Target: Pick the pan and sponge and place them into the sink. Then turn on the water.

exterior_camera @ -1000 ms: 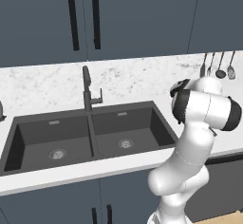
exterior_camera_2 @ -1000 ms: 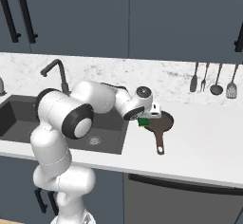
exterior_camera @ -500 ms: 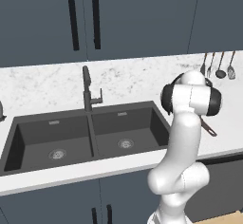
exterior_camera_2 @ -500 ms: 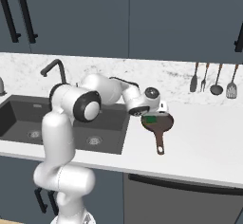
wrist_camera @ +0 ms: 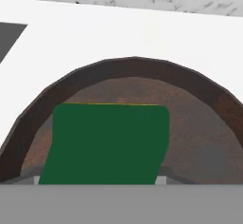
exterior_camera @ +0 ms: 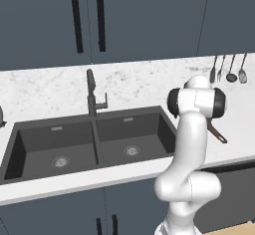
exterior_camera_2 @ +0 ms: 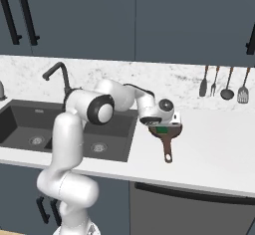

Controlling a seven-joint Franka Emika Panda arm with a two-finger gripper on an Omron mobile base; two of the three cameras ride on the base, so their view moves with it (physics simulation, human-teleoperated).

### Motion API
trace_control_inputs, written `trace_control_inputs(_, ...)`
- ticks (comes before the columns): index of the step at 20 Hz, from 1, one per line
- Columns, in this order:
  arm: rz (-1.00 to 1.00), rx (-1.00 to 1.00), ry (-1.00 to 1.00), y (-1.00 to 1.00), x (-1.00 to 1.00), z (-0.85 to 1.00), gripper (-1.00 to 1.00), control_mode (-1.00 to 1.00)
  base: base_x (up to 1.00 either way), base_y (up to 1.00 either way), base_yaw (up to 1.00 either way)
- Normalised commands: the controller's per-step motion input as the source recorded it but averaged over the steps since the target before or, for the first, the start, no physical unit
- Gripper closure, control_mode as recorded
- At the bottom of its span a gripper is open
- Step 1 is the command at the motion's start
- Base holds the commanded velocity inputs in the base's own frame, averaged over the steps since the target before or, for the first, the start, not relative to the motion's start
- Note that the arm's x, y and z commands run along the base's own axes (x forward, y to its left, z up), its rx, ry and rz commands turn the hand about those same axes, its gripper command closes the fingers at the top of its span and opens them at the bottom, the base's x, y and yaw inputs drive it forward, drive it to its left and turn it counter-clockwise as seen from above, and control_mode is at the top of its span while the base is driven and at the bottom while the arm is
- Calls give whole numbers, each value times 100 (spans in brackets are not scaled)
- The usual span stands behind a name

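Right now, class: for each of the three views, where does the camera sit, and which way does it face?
Left base view: behind the arm's left, looking down over the dark-grey double-basin sink; white arm lower right.
Right base view: behind its right, onto the gripper over the dark brown round pan.
Hand view: on the hand, facing the green sponge in the pan.
Both base views share the sink.

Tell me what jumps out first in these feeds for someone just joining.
The white arm folds low over the counter right of the sink, its tool directly above the pan. In the hand view, the green sponge lies inside the pan. The sink is bare and the tap shows no stream.
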Motion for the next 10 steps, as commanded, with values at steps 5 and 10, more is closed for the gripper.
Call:
trace_control_inputs(5, 0, 0, 0, -15, 18, -11, 100, -100, 0, 0, 0)
trace_control_inputs(10, 0, 0, 0, -6, 0, -24, -100, -100, 0, 0, 0)
